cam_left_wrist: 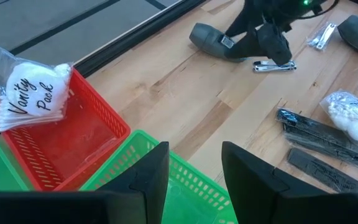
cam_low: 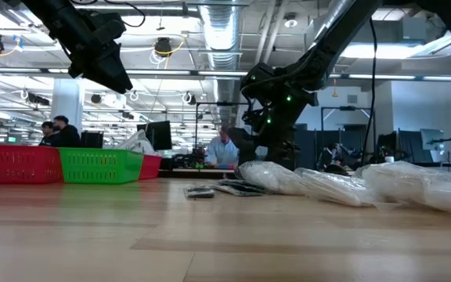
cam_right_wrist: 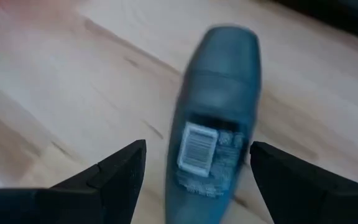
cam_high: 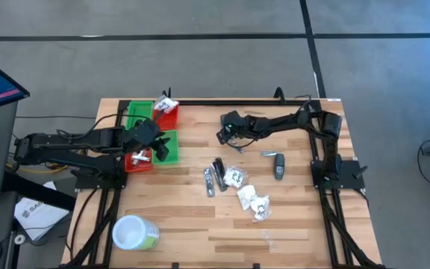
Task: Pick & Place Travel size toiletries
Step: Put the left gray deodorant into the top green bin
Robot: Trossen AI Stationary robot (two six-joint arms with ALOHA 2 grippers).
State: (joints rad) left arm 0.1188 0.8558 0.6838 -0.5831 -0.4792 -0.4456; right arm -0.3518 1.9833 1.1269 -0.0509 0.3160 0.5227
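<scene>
- A dark grey oval mini bottle (cam_right_wrist: 213,118) lies flat on the wooden table (cam_high: 185,224), barcode label up, directly between the spread fingers of the right gripper (cam_right_wrist: 197,171); the jaws stand wide on either side of it and no contact shows — nothing is grasped.
- In the high view that right gripper (cam_high: 228,133) hangs over the far middle of the table; a silver nail clipper (cam_left_wrist: 273,65) lies just beside it.
- A second dark bottle (cam_high: 279,167) lies nearer the right arm's base, well apart from the first.
- The remaining toiletries sit mid-table: slim dark tubes (cam_high: 213,178) side by side, and white crinkly packets (cam_high: 254,200) just beyond them toward the right.
- A "Vanity Pack" packet (cam_left_wrist: 27,99) leans on the rim of a red bin (cam_left_wrist: 73,149); a green bin (cam_left_wrist: 191,186) adjoins it.
- The left gripper (cam_left_wrist: 194,171) hovers above the green bin — fingers parted, empty.
- A white-lidded green tub (cam_high: 134,233) stands near the table's front left corner.
</scene>
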